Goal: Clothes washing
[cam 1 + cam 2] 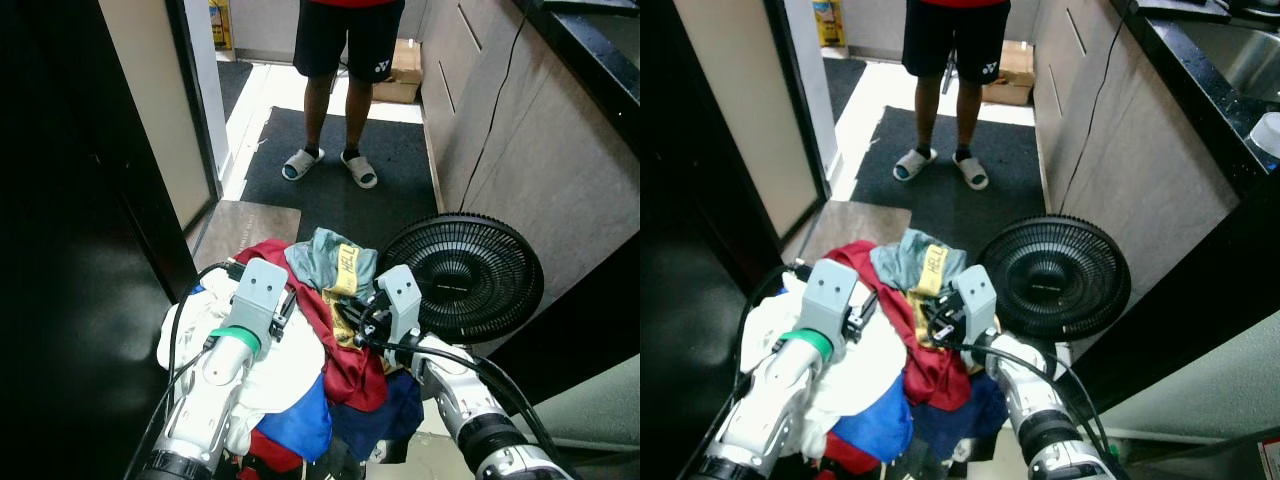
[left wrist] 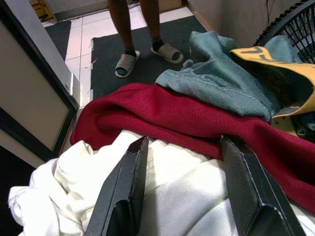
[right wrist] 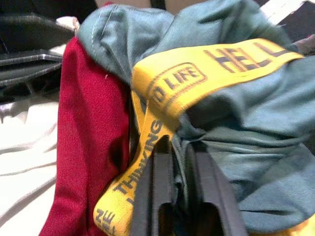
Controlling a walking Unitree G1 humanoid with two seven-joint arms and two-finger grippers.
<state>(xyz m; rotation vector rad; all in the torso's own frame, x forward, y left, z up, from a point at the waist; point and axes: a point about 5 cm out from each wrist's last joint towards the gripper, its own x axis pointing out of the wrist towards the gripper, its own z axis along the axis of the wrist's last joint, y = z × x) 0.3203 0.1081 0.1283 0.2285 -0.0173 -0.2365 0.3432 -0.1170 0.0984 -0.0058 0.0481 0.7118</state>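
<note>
Laundry is under way here: the robot has a heap of clothes lying in front of it, and the step in hand looks like picking up one garment for a washer, which isn't in sight. Starting at nine o'clock of the heap, the white garment [image 1: 290,370] spreads wide, and the left gripper [image 2: 184,189] rests on it with its two black fingers spread apart, released, clamping nothing. At the centre the red garment [image 1: 345,350] drapes over the white one; below it, toward six o'clock, a blue garment [image 1: 300,420] hangs. At twelve o'clock sits the grey-green garment [image 1: 320,255] with its yellow printed band [image 3: 197,73]. The right gripper [image 3: 179,169] comes in at three o'clock, fingers clenched, grasping the grey-green garment's cloth just under that band. Count so far: four garments clearly told apart, two grippers, one black fan [image 1: 465,275] on the floor just right of the pile, and one person [image 1: 345,60] standing on the dark mat at twelve o'clock. The next move probably calls for the right gripper to lift the grey-green garment off the heap, then steering clear of the fan and the person.
</note>
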